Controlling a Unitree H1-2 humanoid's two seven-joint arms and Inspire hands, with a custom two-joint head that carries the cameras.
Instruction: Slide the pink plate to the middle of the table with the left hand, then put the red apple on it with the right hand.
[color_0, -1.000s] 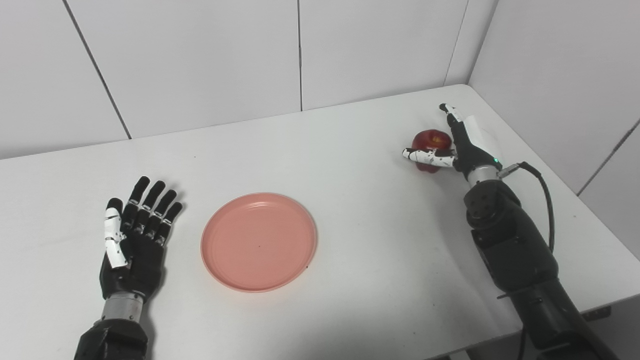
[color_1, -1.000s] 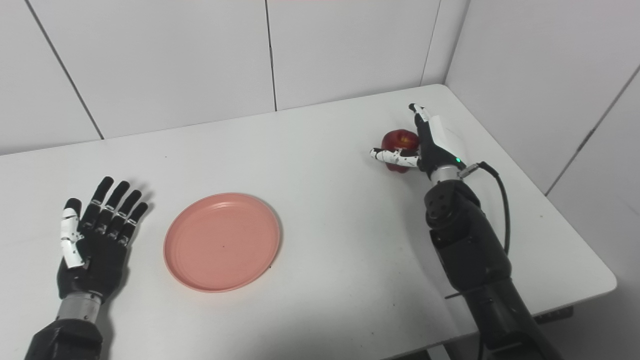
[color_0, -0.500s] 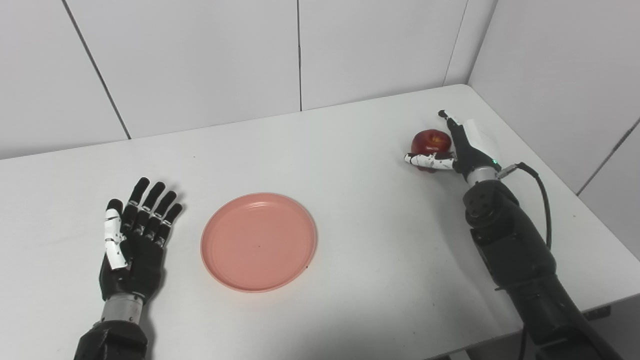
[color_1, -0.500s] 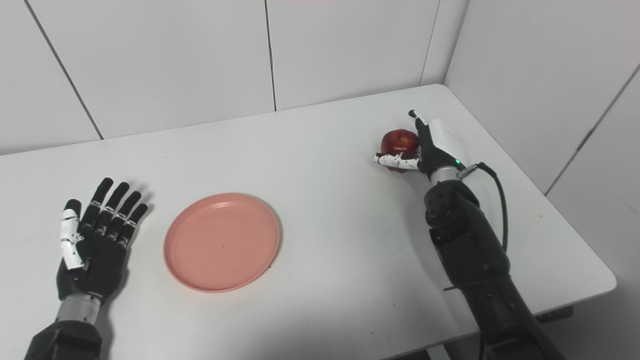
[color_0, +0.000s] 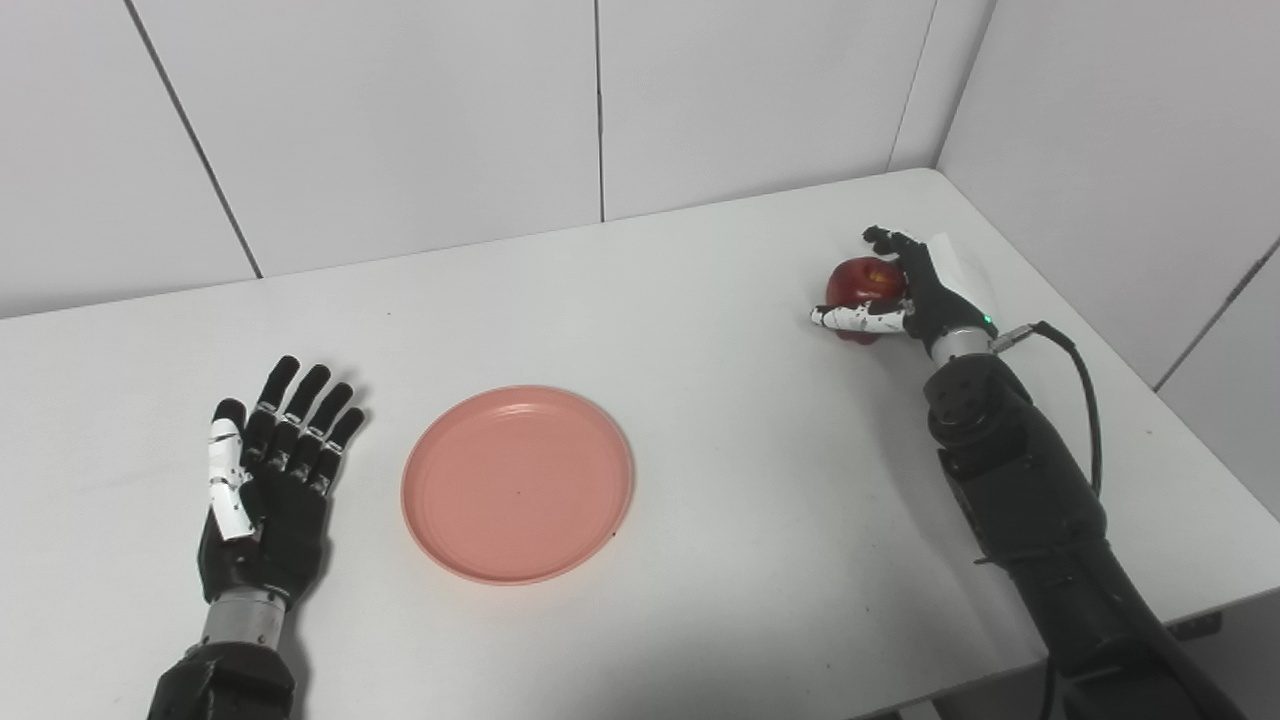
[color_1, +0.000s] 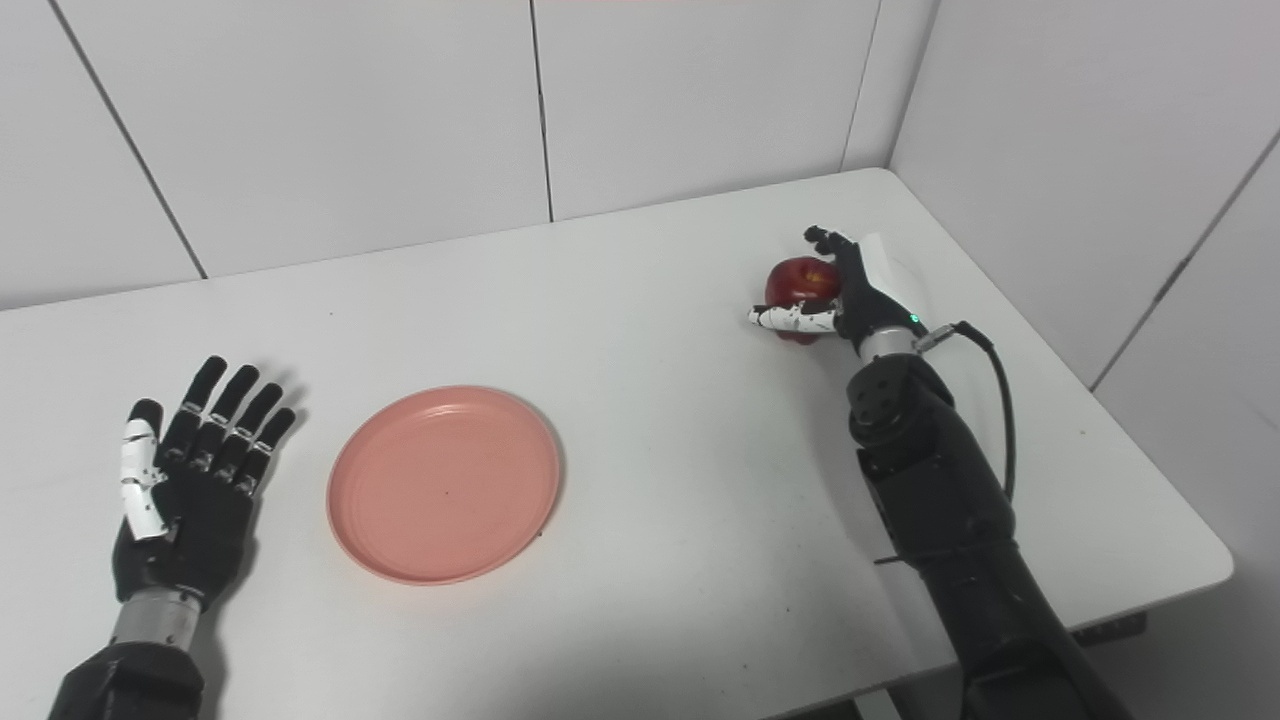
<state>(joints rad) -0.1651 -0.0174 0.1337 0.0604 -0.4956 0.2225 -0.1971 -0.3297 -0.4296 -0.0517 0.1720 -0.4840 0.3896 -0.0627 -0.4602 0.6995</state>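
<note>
My right hand (color_0: 915, 295) wraps the apple (color_0: 858, 284) near the table's (color_0: 760, 480) far right, thumb under, fingers curling over; grip still closing, lift unclear. Left hand (color_0: 268, 478) flat, spread, beside the plate (color_0: 517, 484).

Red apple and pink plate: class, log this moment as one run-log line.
right hand: closing around red apple | left hand: open, flat on table | pink plate: empty

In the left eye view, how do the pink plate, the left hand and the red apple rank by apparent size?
1. pink plate
2. left hand
3. red apple, farther from the camera and partly covered by the right hand
</note>
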